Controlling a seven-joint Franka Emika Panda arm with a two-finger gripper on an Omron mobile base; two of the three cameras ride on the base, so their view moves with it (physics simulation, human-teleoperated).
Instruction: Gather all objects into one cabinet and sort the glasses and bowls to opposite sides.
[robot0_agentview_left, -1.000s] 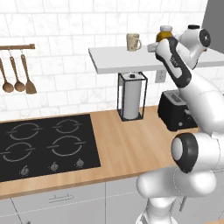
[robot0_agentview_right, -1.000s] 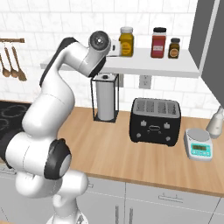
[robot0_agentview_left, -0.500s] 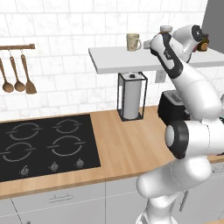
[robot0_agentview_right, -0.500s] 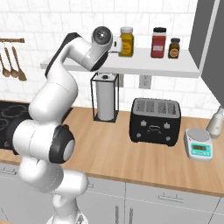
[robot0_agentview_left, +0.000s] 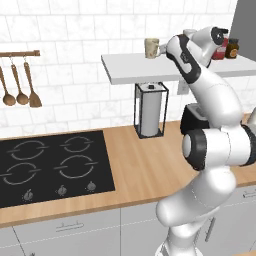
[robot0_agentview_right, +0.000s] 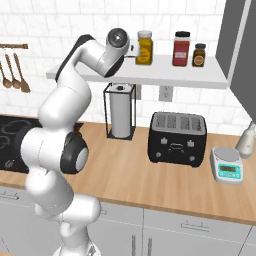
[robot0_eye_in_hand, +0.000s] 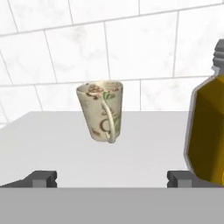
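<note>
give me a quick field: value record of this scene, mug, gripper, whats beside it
mug: cream mug with a printed pattern, upright on the white shelf, handle toward the hand camera
gripper: gripper open, level with the shelf, short of the mug, holding nothing
beside it: amber jar at the right of the hand view
on shelf further along: red jar, small dark jar
counter: paper towel holder, black toaster

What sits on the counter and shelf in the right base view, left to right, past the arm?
Paper towel roll → yellow jar → toaster → red jar → small dark jar → kitchen scale. The three jars stand on the shelf; the rest on the counter.
</note>
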